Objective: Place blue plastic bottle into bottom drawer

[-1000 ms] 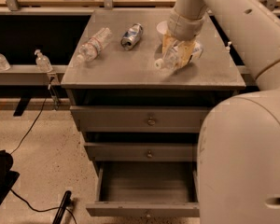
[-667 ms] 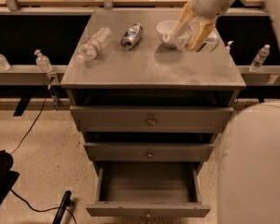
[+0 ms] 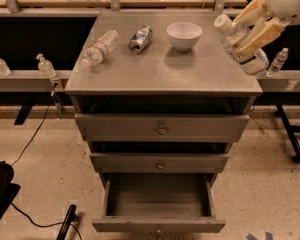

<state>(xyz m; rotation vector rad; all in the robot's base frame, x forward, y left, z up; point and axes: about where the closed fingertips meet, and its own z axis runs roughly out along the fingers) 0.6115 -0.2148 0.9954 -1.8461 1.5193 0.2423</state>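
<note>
My gripper point(image 3: 251, 28) is at the upper right, above the right edge of the grey cabinet top point(image 3: 160, 74). It is shut on the blue plastic bottle point(image 3: 240, 45), a stout clear bottle with a white cap and a white-bluish label, held tilted with the cap toward the upper left. The bottom drawer point(image 3: 158, 203) is pulled open at the foot of the cabinet, and what shows of its deep grey interior is empty. The bottle is well above and to the right of the drawer.
On the cabinet top lie a slim clear bottle with a reddish label point(image 3: 97, 49), a dented silver-blue can point(image 3: 140, 38) and a white bowl point(image 3: 184, 35). The two upper drawers point(image 3: 161, 129) are partly open. Small bottles point(image 3: 45, 65) stand on a ledge behind. A black cable point(image 3: 27, 144) runs on the floor.
My gripper lifted the blue plastic bottle off the cabinet top and carried it up and to the right. The white bowl, partly hidden before, shows in full now.
</note>
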